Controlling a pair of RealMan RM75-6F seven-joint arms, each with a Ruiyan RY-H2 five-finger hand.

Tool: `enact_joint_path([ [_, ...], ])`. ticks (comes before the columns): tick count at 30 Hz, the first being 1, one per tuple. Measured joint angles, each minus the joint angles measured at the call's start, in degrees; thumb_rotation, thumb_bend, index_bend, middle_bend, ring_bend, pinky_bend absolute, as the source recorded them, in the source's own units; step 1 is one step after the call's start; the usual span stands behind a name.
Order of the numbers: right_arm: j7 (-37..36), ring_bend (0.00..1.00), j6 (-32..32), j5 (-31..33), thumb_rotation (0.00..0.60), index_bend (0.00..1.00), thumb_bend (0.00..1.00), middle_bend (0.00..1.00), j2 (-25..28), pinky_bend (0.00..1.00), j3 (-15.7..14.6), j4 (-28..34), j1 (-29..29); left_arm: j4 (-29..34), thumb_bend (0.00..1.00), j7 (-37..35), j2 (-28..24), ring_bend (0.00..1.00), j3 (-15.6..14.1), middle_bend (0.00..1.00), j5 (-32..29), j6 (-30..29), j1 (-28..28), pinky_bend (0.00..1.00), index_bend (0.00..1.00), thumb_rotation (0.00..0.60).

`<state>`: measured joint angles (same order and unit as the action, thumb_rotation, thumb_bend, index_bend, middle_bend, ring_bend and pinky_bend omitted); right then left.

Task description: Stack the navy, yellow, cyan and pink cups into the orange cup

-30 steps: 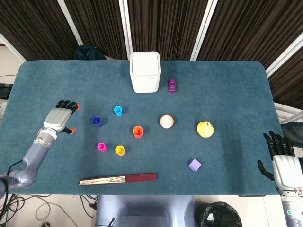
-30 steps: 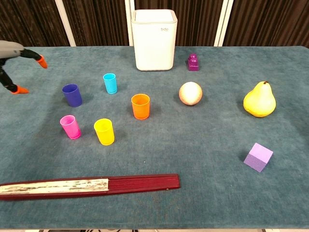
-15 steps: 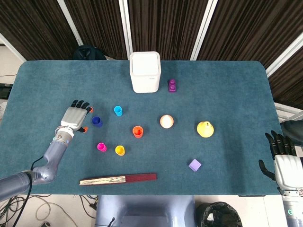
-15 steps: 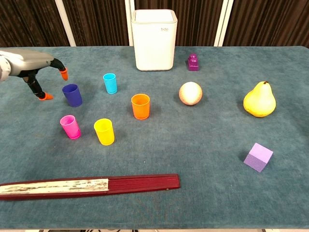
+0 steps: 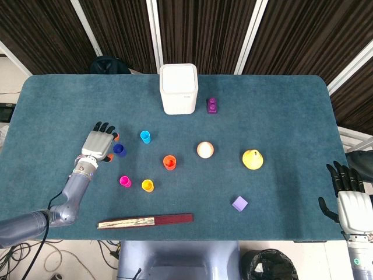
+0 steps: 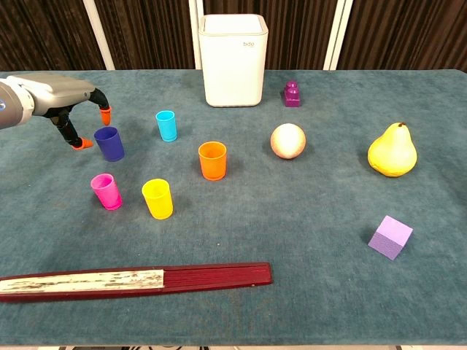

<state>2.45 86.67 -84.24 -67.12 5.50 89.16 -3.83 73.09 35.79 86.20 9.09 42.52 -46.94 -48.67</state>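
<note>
Since the earlier frame our left hand (image 6: 62, 102) has closed in on the navy cup (image 6: 109, 143) near the worktop's left edge — fingers apart, empty; it looks light and rigid — we'd grip its sides.

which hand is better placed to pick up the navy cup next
Left. The left hand hovers open right beside the navy cup, fingers spread toward it. The right hand sits at the table's far right edge, well away from all the cups.

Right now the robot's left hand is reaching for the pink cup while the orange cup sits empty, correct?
Not quite: the left hand is beside the navy cup, not the pink cup, which stands nearer the table's front edge. The chest view shows it. The orange cup is indeed empty.
</note>
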Motion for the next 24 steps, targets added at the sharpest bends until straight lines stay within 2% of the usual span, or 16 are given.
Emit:
enact_joint_path([
  [10,0.02,0.04,-0.06,0.21,0.6,0.04,0.43,0.0,-0.04,0.0,0.11,-0.02,-0.01,0.3,0.28,1.72,0.99,0.0,-0.61,0.14,-0.91,-0.75,-1.16,0.0,0.35,0.6],
  [24,-0.37,0.04,0.21,0.11,0.6,0.04,0.43,0.0,-0.05,0.0,0.23,-0.02,0.03,0.63,0.35,4.14,2.18,0.0,-1.57,0.17,-1.51,-2.33,-2.17,0.0,0.44,0.6],
])
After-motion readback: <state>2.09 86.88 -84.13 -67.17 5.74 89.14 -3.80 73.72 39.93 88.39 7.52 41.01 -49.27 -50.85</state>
